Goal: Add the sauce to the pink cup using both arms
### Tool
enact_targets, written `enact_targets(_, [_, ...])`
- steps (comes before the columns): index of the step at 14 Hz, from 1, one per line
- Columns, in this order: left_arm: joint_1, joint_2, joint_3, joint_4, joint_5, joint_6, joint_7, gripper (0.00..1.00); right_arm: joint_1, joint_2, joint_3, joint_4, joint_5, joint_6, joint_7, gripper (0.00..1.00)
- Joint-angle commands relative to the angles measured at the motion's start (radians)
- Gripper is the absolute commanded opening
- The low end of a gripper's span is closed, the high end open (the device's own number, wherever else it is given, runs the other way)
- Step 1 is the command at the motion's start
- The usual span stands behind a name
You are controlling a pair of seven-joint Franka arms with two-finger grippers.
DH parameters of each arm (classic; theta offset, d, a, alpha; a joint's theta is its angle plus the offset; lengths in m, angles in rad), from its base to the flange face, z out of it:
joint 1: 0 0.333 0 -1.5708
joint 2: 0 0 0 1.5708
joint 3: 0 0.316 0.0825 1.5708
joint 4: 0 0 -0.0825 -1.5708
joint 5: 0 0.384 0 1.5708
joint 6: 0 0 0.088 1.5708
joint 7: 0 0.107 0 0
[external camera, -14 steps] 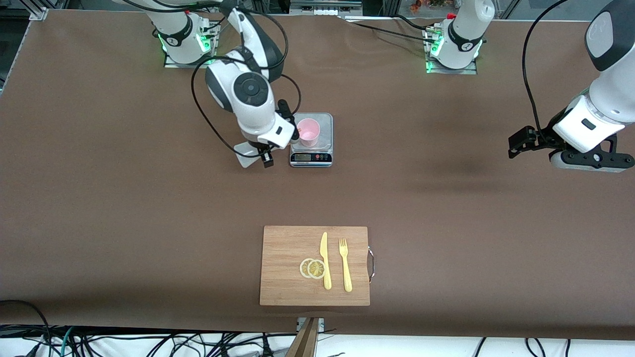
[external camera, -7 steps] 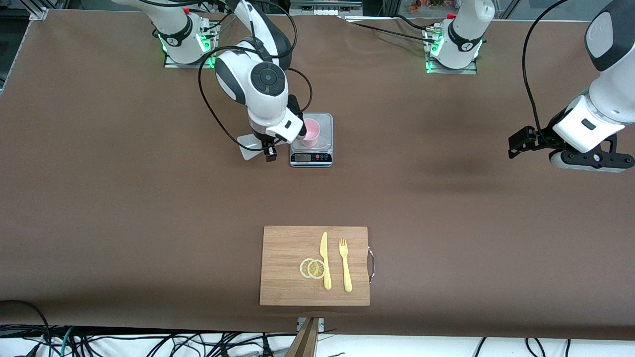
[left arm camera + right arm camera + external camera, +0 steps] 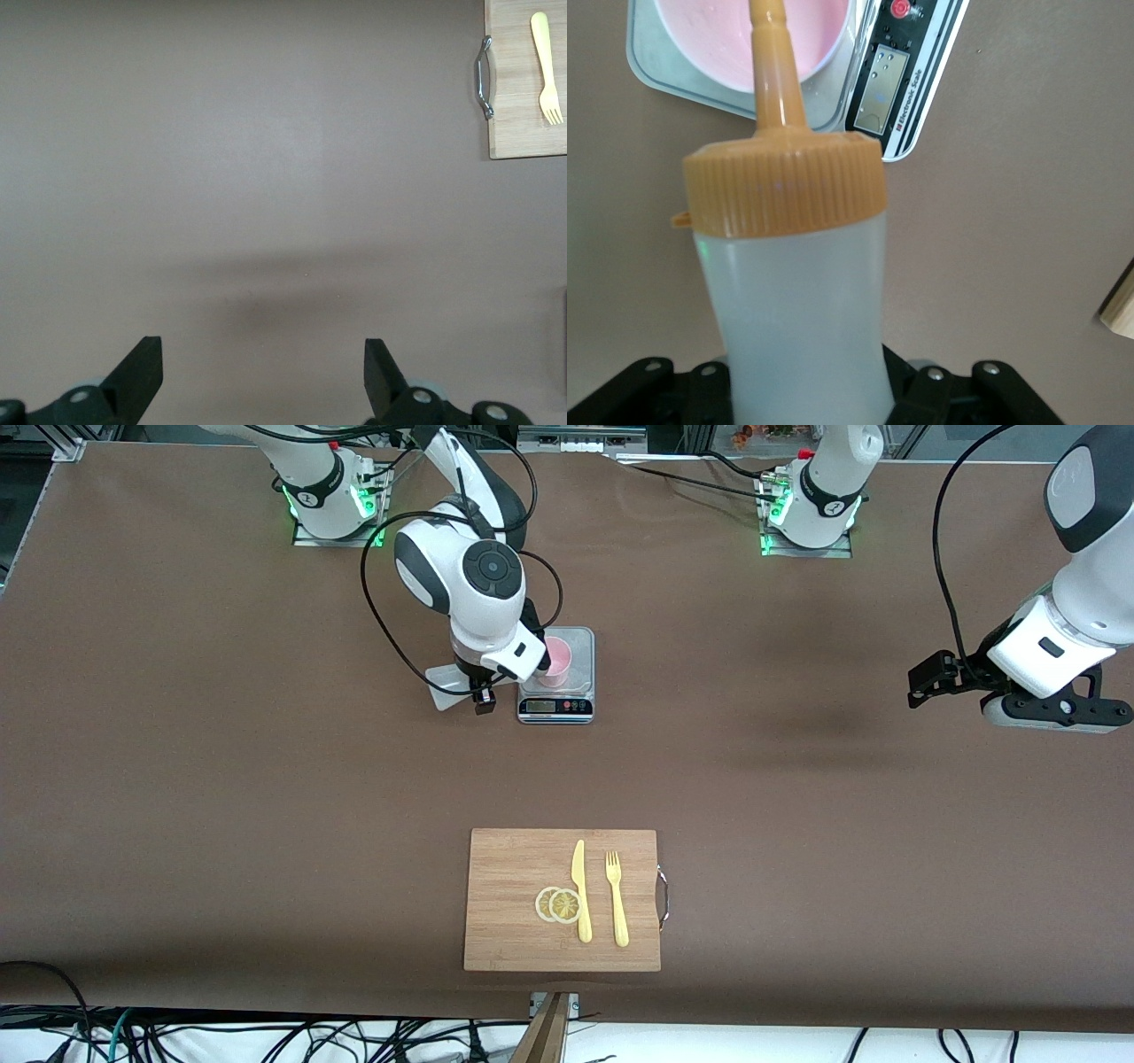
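Gripping sauce bottle (image 3: 793,292), right pincer (image 3: 474,691) tilts it, nozzle over pink cup (image 3: 555,661). Cup sits on scale (image 3: 556,707), toward right arm's end of bench (image 3: 797,779). Left pincer (image 3: 261,381) released, waiting over bare bench.

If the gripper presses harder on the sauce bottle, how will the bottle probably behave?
The sauce bottle, held by the shut right gripper, looks like thin translucent plastic, so it would probably dent and squirt. Its smooth wall might slip. Its nozzle points at the pink cup on the scale, so a spurt likely lands inside.
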State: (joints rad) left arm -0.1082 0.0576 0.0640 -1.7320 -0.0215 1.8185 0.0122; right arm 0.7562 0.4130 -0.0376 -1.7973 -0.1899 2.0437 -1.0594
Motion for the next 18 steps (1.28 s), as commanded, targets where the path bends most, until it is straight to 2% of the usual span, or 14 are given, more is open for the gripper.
enact_targets(1, [0.005, 0.001, 0.002, 0.005, -0.02, -0.002, 0.026, 1.0, 0.011, 0.007, -0.005, 0.015, -0.032, -0.022, 0.035, 0.0])
enact_targets(8, [0.005, 0.001, 0.002, 0.003, -0.02, -0.002, 0.026, 1.0, 0.014, 0.012, -0.005, 0.015, -0.054, -0.025, 0.062, 0.0])
enact_targets(18, [0.005, 0.001, 0.002, 0.003, -0.02, -0.002, 0.026, 1.0, 0.04, 0.01, -0.005, 0.044, -0.085, -0.103, 0.113, 0.0])
